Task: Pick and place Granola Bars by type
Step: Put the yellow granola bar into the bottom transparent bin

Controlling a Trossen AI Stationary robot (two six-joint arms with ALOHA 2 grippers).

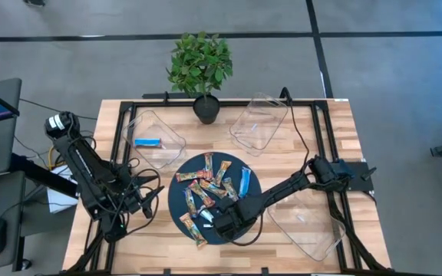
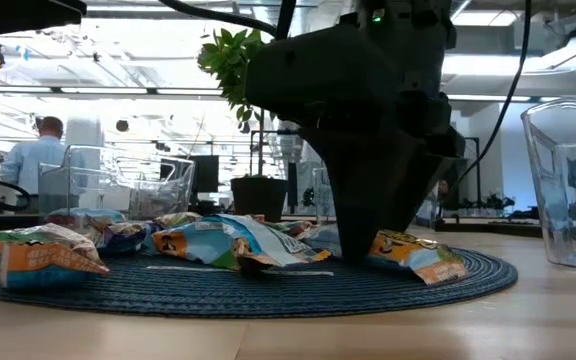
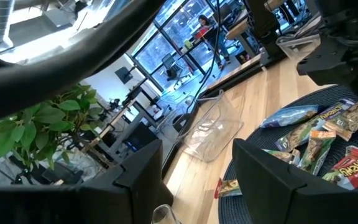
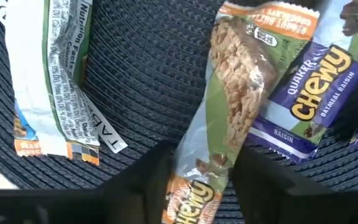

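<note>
The right pincer (image 1: pixel 222 220) is down on the round dark mat (image 1: pixel 248 201) in the lower middle of the overhead picture, over the heap of granola bars (image 1: pixel 206 186). In its own wrist picture the two fingers stand spread either side of a green-and-orange bar (image 4: pixel 219 118) that runs lengthwise between them, with a purple raisin bar (image 4: pixel 309 93) touching it at the right and another bar (image 4: pixel 48 81) lying apart at the left.

I judge the step to be the grasp of that green bar. To do it well, the fingers should close across the bar's narrow width near its middle, so the wrapper does not slip or swing, and should keep clear of the purple bar's edge. A straight lift then avoids dragging neighbours.

One blue bar (image 1: pixel 147 142) already lies in the clear tray (image 1: pixel 171 140) at upper left; two more trays (image 1: pixel 258 123) (image 1: pixel 305 226) wait at upper middle and lower right.

The left pincer (image 1: pixel 133 201) waits over the bench (image 1: pixel 336 142) at lower left, fingers spread.
</note>
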